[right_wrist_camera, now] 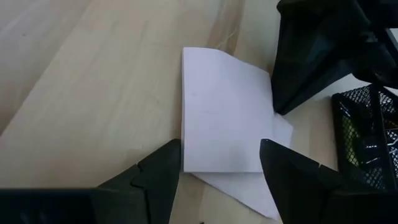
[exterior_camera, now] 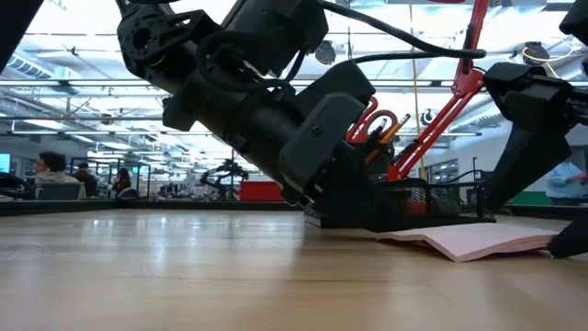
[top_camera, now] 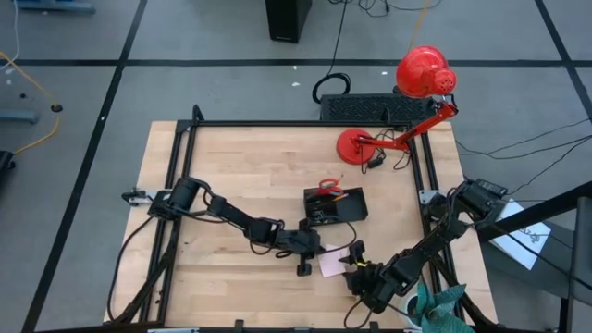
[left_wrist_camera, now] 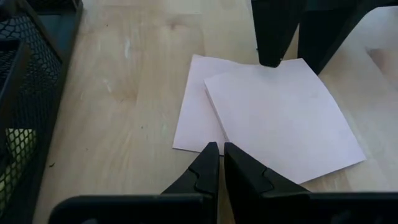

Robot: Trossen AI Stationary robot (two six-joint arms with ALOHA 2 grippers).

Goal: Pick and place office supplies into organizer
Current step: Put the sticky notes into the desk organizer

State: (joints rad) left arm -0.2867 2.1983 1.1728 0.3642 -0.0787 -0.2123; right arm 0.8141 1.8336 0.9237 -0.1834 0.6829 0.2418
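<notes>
While both arms meet near the table's front edge, the scene reads:
Table (top_camera: 240, 185): pale wood, a red lamp (top_camera: 421, 79) at its far right corner.
Organizer (top_camera: 344, 207): black mesh, mid-table, scissors (top_camera: 328, 188) standing in it.
Pink pad (top_camera: 333, 262): flat on the wood, just in front of the organizer, sheets fanned.
Right gripper (right_wrist_camera: 221, 165): fingers spread wide, straddling the pad's edge.
Left gripper (left_wrist_camera: 221, 163): fingers pressed together, empty, tips at the pad's opposite edge.
</notes>
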